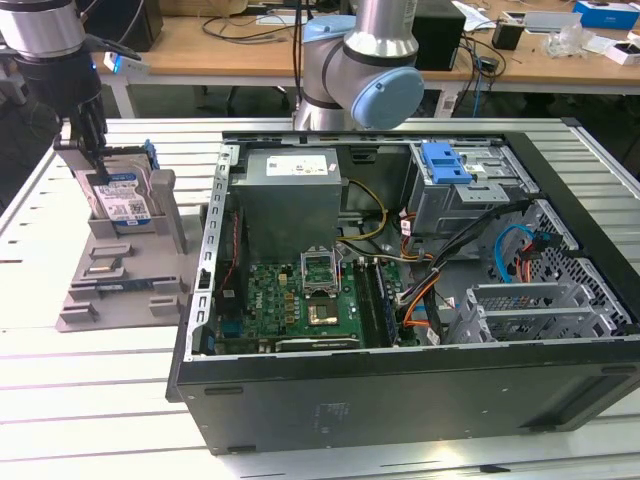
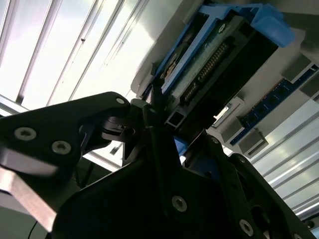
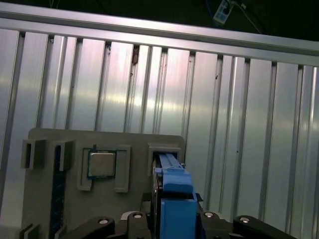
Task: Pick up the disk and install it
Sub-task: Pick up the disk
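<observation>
Now the black metal pincer (image 1: 95, 150) straddles the top edge of the disk (image 1: 125, 195), a flat silver slab with a white-and-blue label and blue plastic rails. The disk stands upright in 1 slot of the grey plastic stand (image 1: 120, 290) on the ribbed aluminium worktop (image 1: 100, 400), at the exterior view's left, beside the open black computer case (image 1: 400, 390). Whether the pincer presses the disk, I cannot tell.

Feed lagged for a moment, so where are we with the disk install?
Nothing looks finished: the disk stands upright in the grey stand, outside the open computer case. In hand: the gripper is at the disk's top edge. Left: lifting it out and installing it.
</observation>
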Motion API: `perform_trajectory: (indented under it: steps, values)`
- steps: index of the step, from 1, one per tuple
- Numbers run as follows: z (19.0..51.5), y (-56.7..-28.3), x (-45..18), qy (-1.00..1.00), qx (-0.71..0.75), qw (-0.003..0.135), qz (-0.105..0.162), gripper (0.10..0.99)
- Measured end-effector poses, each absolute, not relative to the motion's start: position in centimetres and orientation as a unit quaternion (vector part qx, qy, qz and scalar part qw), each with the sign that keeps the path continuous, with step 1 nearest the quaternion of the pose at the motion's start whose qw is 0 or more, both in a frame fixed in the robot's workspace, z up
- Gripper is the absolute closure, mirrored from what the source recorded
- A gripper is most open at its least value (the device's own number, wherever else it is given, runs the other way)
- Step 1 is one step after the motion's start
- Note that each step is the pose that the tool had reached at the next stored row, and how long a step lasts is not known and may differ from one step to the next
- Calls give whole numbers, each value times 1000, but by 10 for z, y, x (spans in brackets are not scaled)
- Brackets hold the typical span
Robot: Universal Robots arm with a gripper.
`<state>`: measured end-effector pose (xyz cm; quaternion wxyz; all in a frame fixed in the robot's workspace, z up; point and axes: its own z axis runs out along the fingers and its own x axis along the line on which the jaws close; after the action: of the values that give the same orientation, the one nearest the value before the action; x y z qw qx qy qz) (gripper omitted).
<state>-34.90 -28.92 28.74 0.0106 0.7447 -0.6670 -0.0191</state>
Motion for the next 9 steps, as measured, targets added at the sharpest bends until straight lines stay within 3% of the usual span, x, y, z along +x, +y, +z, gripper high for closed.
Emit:
perform_trajectory:
  steps: [9]
  values:
    - [287,-289,-349,-667,745,11,-19,714]
